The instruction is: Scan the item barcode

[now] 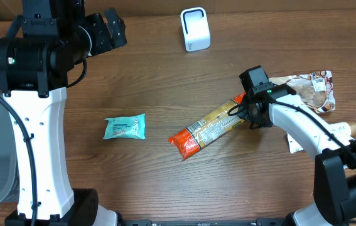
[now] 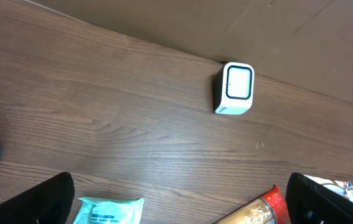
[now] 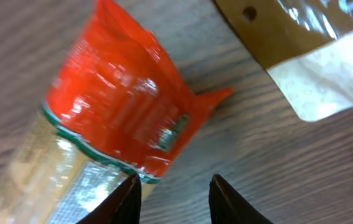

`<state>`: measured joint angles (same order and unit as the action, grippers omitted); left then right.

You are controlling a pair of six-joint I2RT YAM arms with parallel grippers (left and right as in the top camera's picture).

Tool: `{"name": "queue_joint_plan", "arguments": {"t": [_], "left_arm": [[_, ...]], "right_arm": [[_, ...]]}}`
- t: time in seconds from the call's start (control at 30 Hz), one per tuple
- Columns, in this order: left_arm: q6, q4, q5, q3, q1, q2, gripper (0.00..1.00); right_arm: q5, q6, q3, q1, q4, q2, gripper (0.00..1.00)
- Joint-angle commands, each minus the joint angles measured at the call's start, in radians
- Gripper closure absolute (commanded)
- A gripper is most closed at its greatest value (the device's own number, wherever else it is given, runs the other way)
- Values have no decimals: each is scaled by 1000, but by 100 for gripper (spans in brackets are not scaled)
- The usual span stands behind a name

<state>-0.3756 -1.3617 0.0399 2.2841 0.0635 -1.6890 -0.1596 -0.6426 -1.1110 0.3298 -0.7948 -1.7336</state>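
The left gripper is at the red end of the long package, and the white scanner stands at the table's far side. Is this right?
No. In the overhead view it is the right gripper that is at the red end of the long package. The white scanner does stand at the far side.

A robotics lab bench staged as a shop checkout: the left arm and right arm flank a wood-grain tabletop carrying a small white scanner, a pasta bag, a teal packet and a snack pouch.
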Motion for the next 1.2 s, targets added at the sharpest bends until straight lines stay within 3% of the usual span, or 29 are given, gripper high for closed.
{"name": "queue_joint_plan", "arguments": {"t": [0.0,0.33,0.53,0.73,0.9,1.17], "left_arm": [[-14,4,-6,6,-3,-6,0],[-14,4,-6,6,-3,-6,0],[-14,4,-6,6,-3,-6,0],[-14,4,-6,6,-3,-6,0],[-14,4,-6,6,-3,-6,0],[-14,4,-10,6,-2,-6,1]], "right_arm": [[-40,10,13,0,-18,-11,63],[-49,11,13,1,-32,-83,64],[-30,79,13,4,93,-111,64],[244,340,13,22,391,-112,63],[494,359,12,47,527,-112,62],[570,325,-12,59,402,-106,43]]}}
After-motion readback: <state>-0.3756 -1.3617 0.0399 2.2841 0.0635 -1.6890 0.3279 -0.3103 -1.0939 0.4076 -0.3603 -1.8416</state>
